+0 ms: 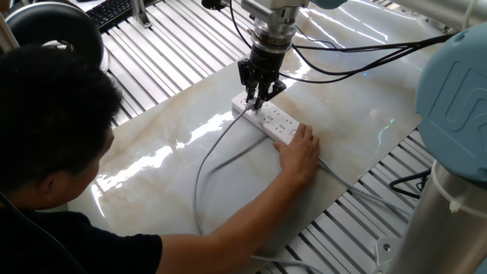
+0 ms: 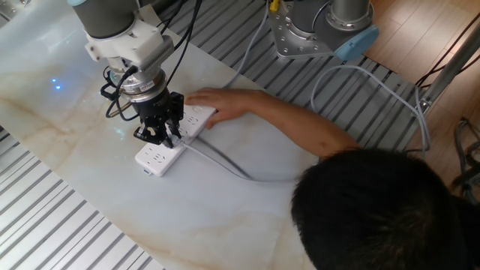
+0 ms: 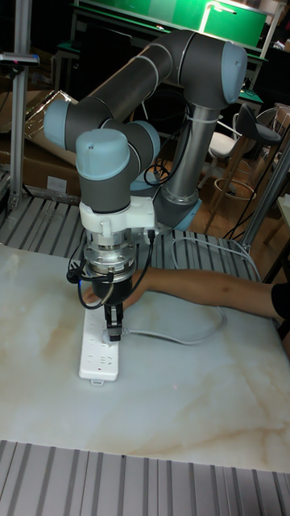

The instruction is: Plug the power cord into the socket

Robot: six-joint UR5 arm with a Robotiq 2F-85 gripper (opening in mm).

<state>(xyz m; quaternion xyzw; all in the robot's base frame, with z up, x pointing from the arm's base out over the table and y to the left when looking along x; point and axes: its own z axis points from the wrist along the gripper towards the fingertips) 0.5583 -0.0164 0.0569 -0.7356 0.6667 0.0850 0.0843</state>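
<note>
The white socket strip (image 1: pixel 268 119) (image 2: pixel 159 156) (image 3: pixel 100 348) lies on the marble tabletop. My gripper (image 1: pixel 255 100) (image 2: pixel 168 138) (image 3: pixel 113 329) stands upright right over it, shut on the small grey plug of the power cord, with the plug at the strip's face. How deep the prongs sit is hidden by the fingers. The light-grey power cord (image 1: pixel 209 156) (image 2: pixel 225 161) (image 3: pixel 173 334) trails from the plug in a loop across the table. A person's hand (image 1: pixel 300 151) (image 2: pixel 217 103) presses on the strip's other end.
The person (image 1: pixel 53 152) leans over the near table edge, forearm (image 3: pixel 209 289) stretched across the marble. Black robot cables (image 1: pixel 342 57) hang by the wrist. Ribbed metal surface (image 1: pixel 167 46) surrounds the marble slab. My own base (image 2: pixel 322 30) stands at the table's side.
</note>
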